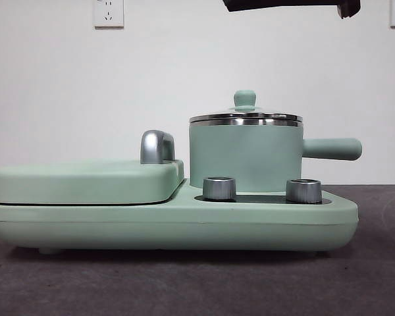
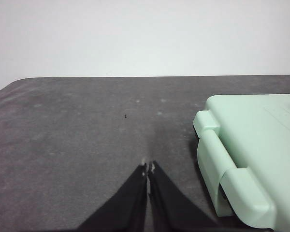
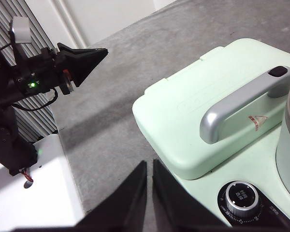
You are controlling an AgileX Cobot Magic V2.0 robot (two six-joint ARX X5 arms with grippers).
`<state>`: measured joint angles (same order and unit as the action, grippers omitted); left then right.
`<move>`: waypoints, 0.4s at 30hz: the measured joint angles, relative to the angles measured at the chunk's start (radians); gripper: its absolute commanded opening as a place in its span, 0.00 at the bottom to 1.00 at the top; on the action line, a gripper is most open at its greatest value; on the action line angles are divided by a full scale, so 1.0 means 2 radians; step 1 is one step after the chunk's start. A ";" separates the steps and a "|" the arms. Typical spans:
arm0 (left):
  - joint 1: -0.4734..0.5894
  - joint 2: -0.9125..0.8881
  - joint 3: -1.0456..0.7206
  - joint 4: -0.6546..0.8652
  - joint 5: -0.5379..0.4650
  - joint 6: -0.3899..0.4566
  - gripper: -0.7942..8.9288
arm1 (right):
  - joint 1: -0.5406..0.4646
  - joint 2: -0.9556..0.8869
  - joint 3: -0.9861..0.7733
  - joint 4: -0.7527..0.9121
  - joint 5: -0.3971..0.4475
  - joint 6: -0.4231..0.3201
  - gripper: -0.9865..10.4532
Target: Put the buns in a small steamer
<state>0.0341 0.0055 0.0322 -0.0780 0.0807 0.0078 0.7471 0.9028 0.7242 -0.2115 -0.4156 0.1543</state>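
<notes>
Lid on, and no buns anywhere in sight: that's the picture right now. The small steamer (image 1: 245,158) sits on the right half of the mint-green cooker base (image 1: 171,227), its glass lid (image 1: 245,118) seated on the steel rim, green knob (image 1: 244,99) on top, side handle (image 1: 332,149) sticking out to the right.

Risk first. The pot is closed, so any bun brought over would, by my reading, land on glass and roll off onto the counter (image 1: 184,286). The lid has to come off, and that little rounded knob looks easy to slip from if the grip is off-centre. The griddle lid (image 1: 85,181) with its chrome handle (image 3: 244,104) sits just beside the pot, a tempting wrong target.

Now the hands. The right hand (image 3: 150,166) hovers above the cooker's front edge, near a control dial (image 3: 240,198), jaws pinched narrow and empty; the steamer's wall only shows at that view's edge, close by. The left hand (image 2: 148,169) is also pinched closed on nothing, over bare counter beside the griddle end, well apart from the steamer. The buns themselves: not visible in any view.
</notes>
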 measured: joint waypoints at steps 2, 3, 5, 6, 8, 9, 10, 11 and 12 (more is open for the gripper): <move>0.000 0.000 0.000 0.000 0.000 0.000 0.09 | -0.002 -0.005 0.000 0.000 0.010 -0.014 0.10; 0.000 0.000 0.000 0.000 0.000 0.000 0.09 | -0.002 -0.010 0.000 0.000 0.013 -0.029 0.10; 0.000 0.000 0.000 0.000 0.000 0.000 0.09 | -0.014 -0.027 -0.001 -0.001 0.022 -0.062 0.10; 0.000 0.000 0.000 0.000 0.000 0.000 0.09 | -0.025 -0.039 -0.003 0.002 0.030 -0.079 0.10; 0.000 0.000 0.000 0.000 0.000 0.000 0.09 | -0.056 -0.067 -0.018 0.008 0.049 -0.100 0.10; 0.000 0.000 0.000 0.000 0.000 0.000 0.09 | -0.074 -0.082 -0.030 0.008 0.057 -0.105 0.10; 0.000 0.000 0.000 0.000 0.000 0.000 0.09 | -0.097 -0.100 -0.047 0.007 0.065 -0.109 0.10; 0.000 0.000 0.000 0.000 0.000 0.000 0.09 | -0.123 -0.119 -0.068 0.007 0.071 -0.112 0.10; 0.000 0.000 0.000 0.000 0.000 0.000 0.09 | -0.145 -0.137 -0.086 0.005 0.080 -0.114 0.10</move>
<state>0.0341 0.0055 0.0322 -0.0780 0.0807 0.0078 0.4568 0.6296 0.5518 -0.2024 -0.2558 -0.0746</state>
